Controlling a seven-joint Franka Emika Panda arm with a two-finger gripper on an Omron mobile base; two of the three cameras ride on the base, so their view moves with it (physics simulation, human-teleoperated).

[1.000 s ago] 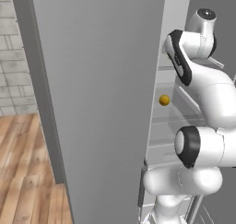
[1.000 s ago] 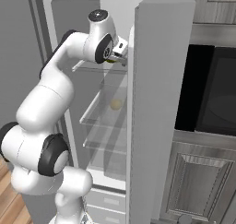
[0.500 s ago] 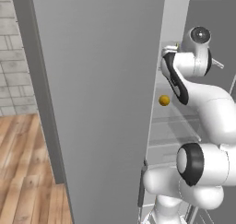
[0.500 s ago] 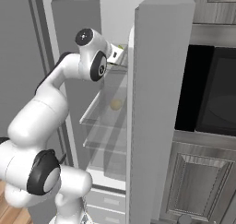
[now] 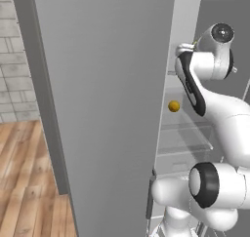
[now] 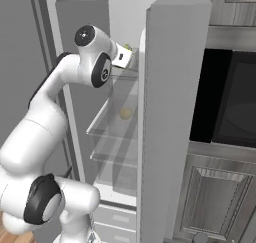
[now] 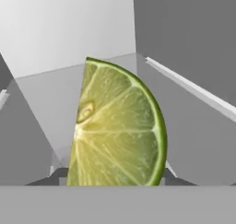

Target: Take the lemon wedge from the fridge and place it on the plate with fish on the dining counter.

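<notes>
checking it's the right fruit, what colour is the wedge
Yellow-green flesh with a bright green rind; the wedge shows best in the hand view.

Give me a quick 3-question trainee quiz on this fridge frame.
1. True or false: the lemon wedge sits close in front of the hand camera, cut face toward it.
2. Which shows its green rind in the hand view: A) the curved edge, B) the straight edge?
3. What round fruit rests on a fridge shelf below the arm's hand?

Key: 1 true; 2 A; 3 the orange-yellow ball-shaped one.
</notes>
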